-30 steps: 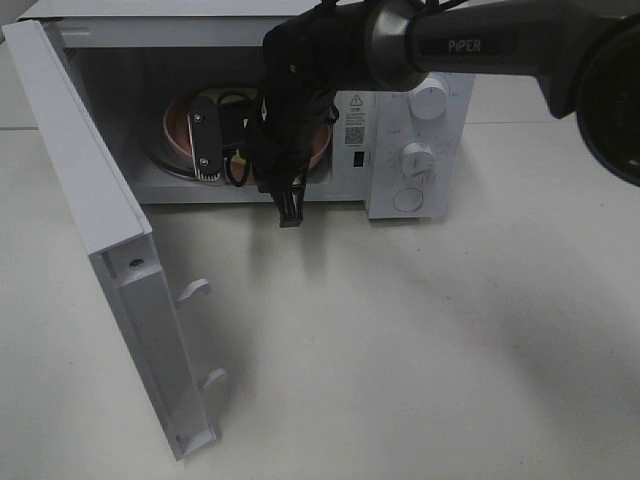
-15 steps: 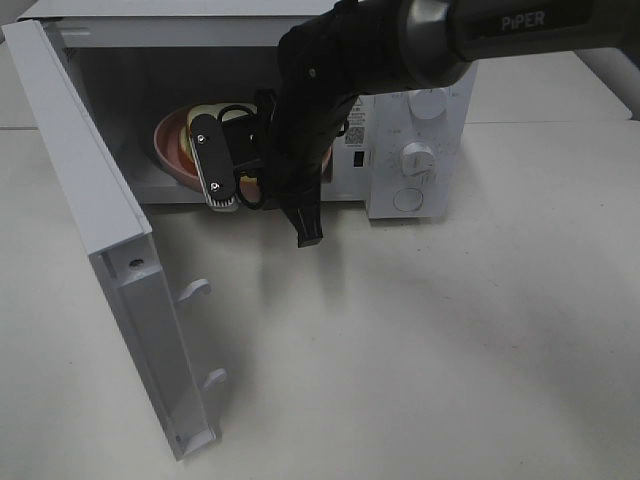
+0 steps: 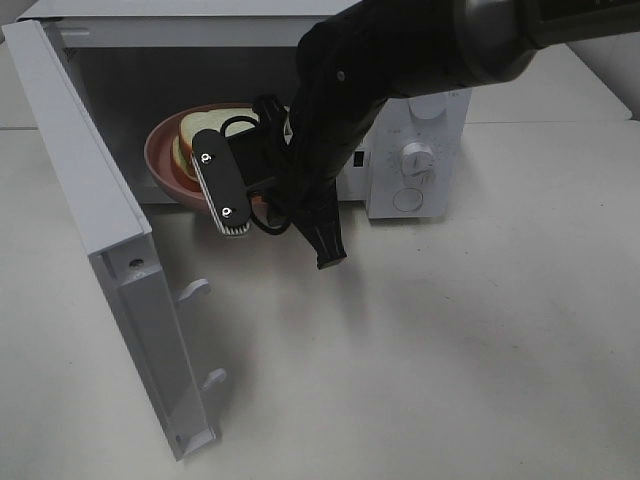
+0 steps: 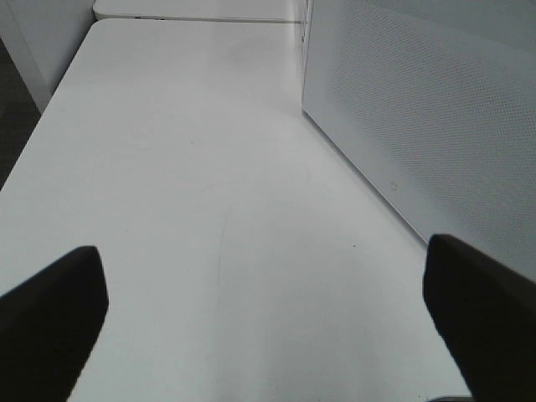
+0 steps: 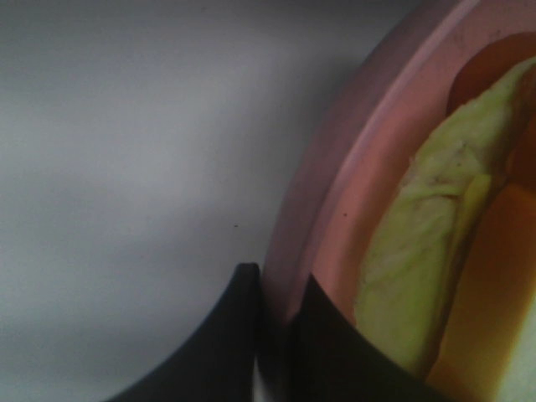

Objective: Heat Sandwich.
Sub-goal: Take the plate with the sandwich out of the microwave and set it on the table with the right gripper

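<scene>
The sandwich, white bread with pale yellow-green filling, lies on a round pink plate. The plate sits at the mouth of the open microwave, its near rim over the front sill. My right gripper reaches in from the right and is shut on the plate's rim. In the right wrist view its two dark fingertips pinch that rim. My left gripper is open over bare table beside the microwave's perforated side wall, holding nothing.
The microwave door swings out to the left toward the table's front, with two latch hooks on its inner face. The control panel with knobs is right of the opening. White table spreads in front.
My right arm has drawn back toward the front, bringing the pink plate and sandwich from deep inside the microwave to its mouth. The left gripper has stayed still.
</scene>
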You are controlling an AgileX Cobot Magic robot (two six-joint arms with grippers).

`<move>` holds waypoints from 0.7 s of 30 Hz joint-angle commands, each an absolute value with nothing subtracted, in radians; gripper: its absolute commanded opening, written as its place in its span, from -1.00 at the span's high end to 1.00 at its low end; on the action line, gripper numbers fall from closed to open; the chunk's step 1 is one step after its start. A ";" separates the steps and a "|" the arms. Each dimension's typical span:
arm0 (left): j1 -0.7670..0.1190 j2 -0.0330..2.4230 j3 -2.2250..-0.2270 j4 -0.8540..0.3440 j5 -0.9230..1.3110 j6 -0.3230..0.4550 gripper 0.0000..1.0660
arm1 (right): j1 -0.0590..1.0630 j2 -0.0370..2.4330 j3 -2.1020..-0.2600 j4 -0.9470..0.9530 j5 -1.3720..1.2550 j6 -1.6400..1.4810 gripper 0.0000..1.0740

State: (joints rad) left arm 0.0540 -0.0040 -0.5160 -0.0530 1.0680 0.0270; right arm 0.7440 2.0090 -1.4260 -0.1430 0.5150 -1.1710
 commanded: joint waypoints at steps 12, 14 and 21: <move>0.057 -0.012 -0.515 -0.061 1.068 0.024 -0.83 | 0.761 1.821 -1.230 -0.176 0.423 -1.189 1.00; 0.057 -0.012 -0.515 -0.061 1.068 0.024 -0.83 | 0.761 1.809 -1.219 -0.176 0.419 -1.189 1.00; 0.057 -0.012 -0.515 -0.061 1.068 0.023 -0.83 | 0.761 1.721 -1.093 -0.176 0.383 -1.189 1.00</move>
State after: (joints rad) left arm 0.0540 -0.0040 -0.5160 -0.0530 1.0680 0.0270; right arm 0.7580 1.7640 -1.1290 -0.1640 0.4220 -1.1740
